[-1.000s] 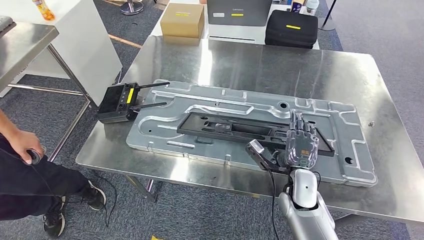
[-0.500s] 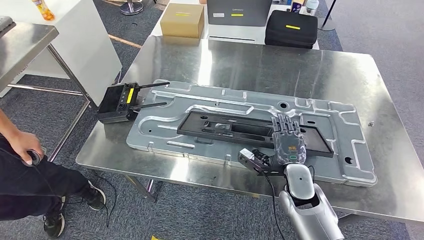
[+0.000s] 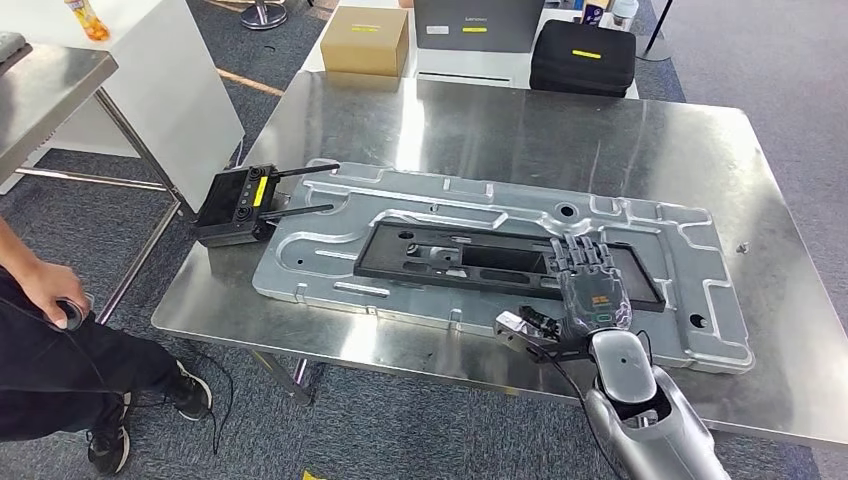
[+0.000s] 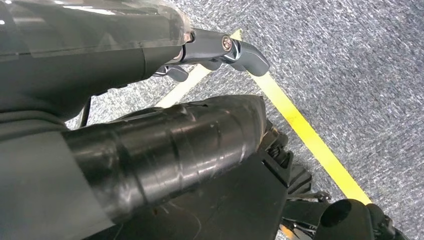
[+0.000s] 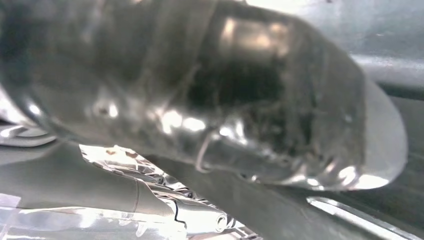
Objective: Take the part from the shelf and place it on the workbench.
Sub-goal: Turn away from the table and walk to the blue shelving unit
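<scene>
On the workbench, head view: one steel workbench (image 3: 520, 130) carries one large silver tray plate (image 3: 330, 255), and one black frame part (image 3: 450, 255) lies flat in the plate's shallow recess.
Right hand, head view: the right hand (image 3: 590, 290) hovers over the right end of the black frame part, fingers spread and stretched forward, thumb out to the side, holding nothing that I can see; whether the fingertips touch the part I cannot tell.
Other things on the bench: one black remote (image 3: 238, 205) with two antennas sits at the left edge, just beside the plate.
Beyond the bench: one cardboard box (image 3: 366, 42), one black case (image 3: 582, 58).
Bystander: one person (image 3: 45, 330) stands at the left.
Left wrist view: the left hand (image 4: 210, 50) hangs above grey carpet (image 4: 350, 65) crossed by two yellow tape lines (image 4: 310, 140); its grasp cannot be told.
Right wrist view: blurred thumb (image 5: 280, 95) close above shiny metal (image 5: 100, 220).
</scene>
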